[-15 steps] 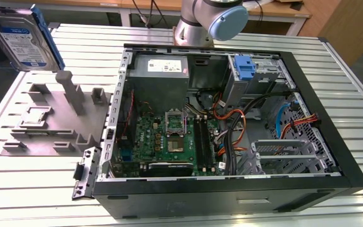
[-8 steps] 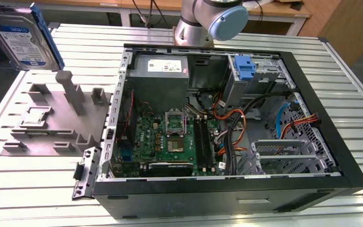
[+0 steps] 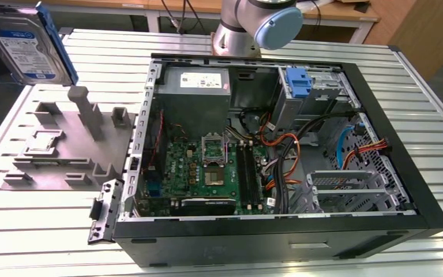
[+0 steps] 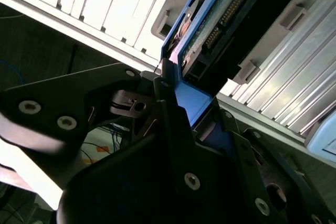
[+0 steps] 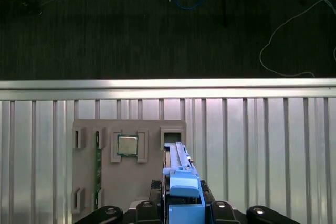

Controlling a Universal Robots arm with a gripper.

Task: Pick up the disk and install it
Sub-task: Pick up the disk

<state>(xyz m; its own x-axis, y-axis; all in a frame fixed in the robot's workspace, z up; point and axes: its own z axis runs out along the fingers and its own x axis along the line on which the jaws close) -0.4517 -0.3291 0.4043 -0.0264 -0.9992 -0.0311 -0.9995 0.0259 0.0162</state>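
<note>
Exterior view: disk (image 3: pixel 27 49) upright, aloft beyond grey fixture (image 3: pixel 67 156); claw (image 5: pixel 184 205) clamped on its blue edge.

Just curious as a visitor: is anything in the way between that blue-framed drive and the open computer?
Nothing visible. The tool holds the disk in the air above the gray holder, apparently clear of its posts, and the space across to the open case looks free. Cables lie inside the case.
</note>
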